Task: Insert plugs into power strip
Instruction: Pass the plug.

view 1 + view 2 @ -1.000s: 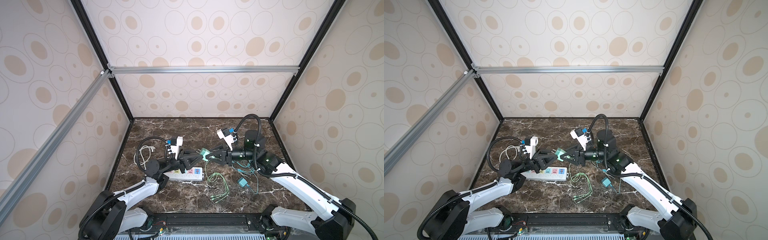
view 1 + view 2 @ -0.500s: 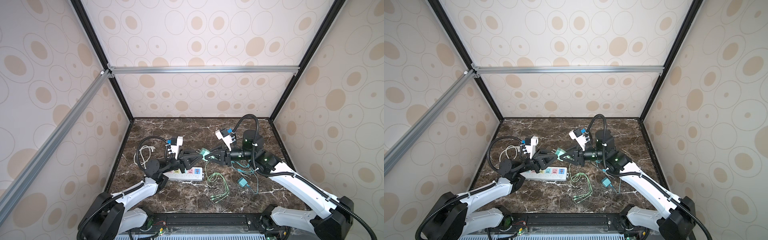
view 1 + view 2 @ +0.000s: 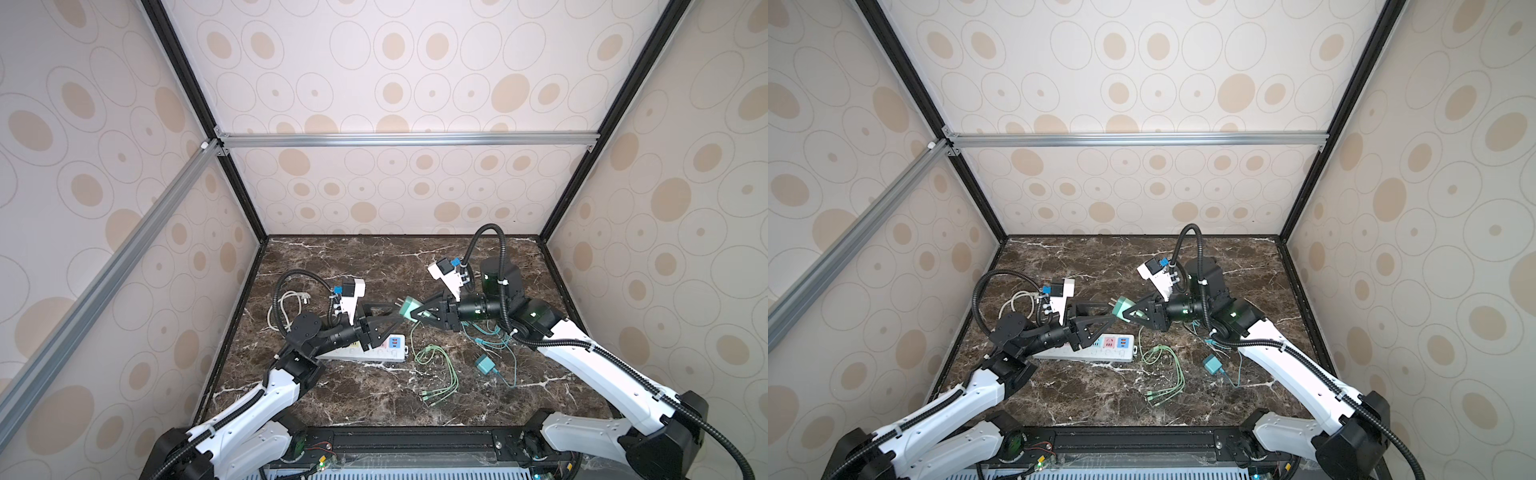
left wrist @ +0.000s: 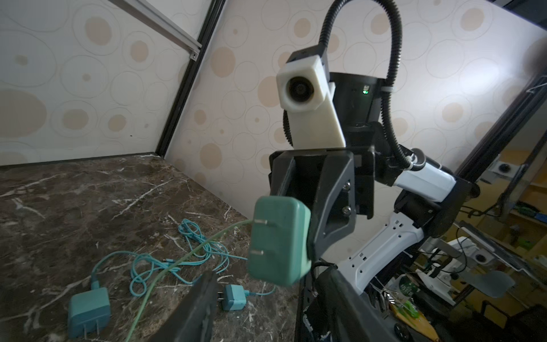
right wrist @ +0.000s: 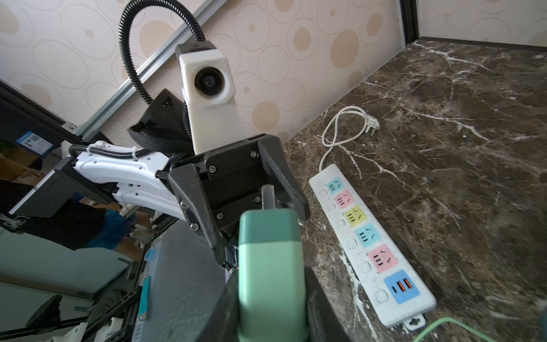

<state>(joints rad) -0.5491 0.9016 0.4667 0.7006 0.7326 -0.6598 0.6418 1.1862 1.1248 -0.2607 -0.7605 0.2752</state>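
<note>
Now our right claw (image 3: 417, 311) grips the mint plug (image 3: 406, 307), left claw (image 3: 392, 312) wide; next we push it into the strip (image 3: 361, 354)

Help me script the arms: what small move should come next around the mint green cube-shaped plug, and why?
Probably draw the left gripper back from the mint green cube-shaped plug. Its jaws stand open, while the right gripper is clamped on the plug in mid-air. Clearing away lets the right gripper carry it to the long white power strip.
</note>
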